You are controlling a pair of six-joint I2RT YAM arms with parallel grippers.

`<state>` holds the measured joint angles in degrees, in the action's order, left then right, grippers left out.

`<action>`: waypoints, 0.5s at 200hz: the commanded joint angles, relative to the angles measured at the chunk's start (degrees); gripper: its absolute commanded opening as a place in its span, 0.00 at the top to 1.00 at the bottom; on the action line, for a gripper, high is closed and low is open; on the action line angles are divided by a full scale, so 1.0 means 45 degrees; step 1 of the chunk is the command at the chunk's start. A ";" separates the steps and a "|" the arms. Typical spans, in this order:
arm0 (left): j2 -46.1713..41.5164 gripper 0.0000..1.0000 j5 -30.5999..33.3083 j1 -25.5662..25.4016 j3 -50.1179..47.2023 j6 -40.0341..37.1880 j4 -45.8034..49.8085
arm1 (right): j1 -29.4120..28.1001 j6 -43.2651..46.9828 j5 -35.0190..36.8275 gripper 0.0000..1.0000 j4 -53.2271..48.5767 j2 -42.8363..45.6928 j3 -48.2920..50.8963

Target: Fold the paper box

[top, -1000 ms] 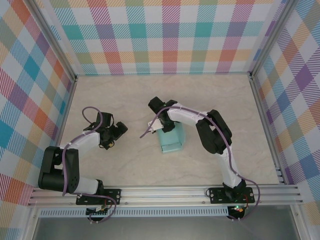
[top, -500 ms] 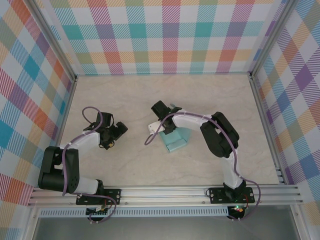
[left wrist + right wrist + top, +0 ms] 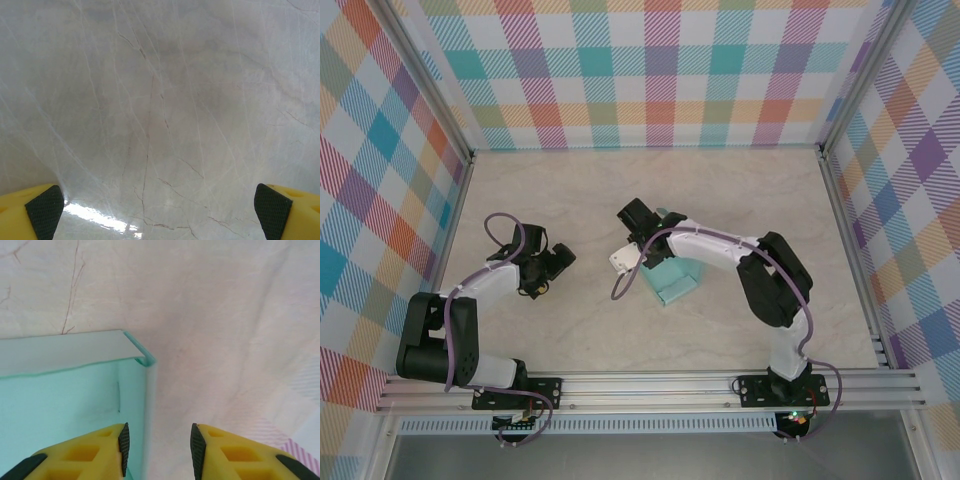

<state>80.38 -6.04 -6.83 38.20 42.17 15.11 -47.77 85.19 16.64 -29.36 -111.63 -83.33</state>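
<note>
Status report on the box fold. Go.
Left gripper open, over the table. Right gripper part open, astride a side wall of the paper box. Walls at that corner stand up. No obstruction seen.

**Pale aqua box sits askew near the middle of the table**

The paper box [image 3: 674, 284] lies on the pale marbled table [image 3: 570, 330], a little right of centre and turned so one corner points toward the near edge. It is thin aqua-blue card, small and shallow, and its far end is hidden from above. Seen close in the right wrist view, the box [image 3: 65, 405] has two walls standing upright and meeting at a corner. A small curl of card wraps round that corner. The top is open, the far wall looks paler, almost white, and the inner face carries a short thin slit.
</note>
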 commanded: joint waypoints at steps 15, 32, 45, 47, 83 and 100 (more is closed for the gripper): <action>-0.0073 0.00 -0.0516 -0.0110 0.0531 -0.0434 0.0397 | -0.0417 -0.0301 -0.0757 0.60 -0.0811 0.1522 0.0285; 0.0222 0.00 -0.0738 -0.0331 0.0953 -0.0832 0.0294 | -0.0746 -0.1619 -0.1317 0.60 -0.0954 0.2372 0.0464; 0.0580 0.00 -0.0861 -0.0606 0.1418 -0.1190 0.0275 | -0.1222 -0.3252 -0.1759 0.60 -0.0756 0.3199 0.0757; 0.0640 0.00 -0.0883 -0.0649 0.1498 -0.1242 0.0274 | -0.1329 -0.3551 -0.1793 0.60 -0.0671 0.3326 0.0816; 0.2136 0.00 -0.1704 -0.1543 0.3215 -0.2384 -0.0140 | -0.2958 -1.1389 -0.0838 0.59 0.2158 0.5824 0.2287; 0.2921 0.00 -0.1846 -0.2011 0.4004 -0.2786 -0.0276 | -0.3215 -1.6185 0.1032 0.59 0.2422 0.6717 0.2694</action>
<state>89.73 -11.53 -13.06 51.68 34.48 15.77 -61.52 47.31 13.15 -23.97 -85.91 -73.60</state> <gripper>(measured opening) 0.999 0.406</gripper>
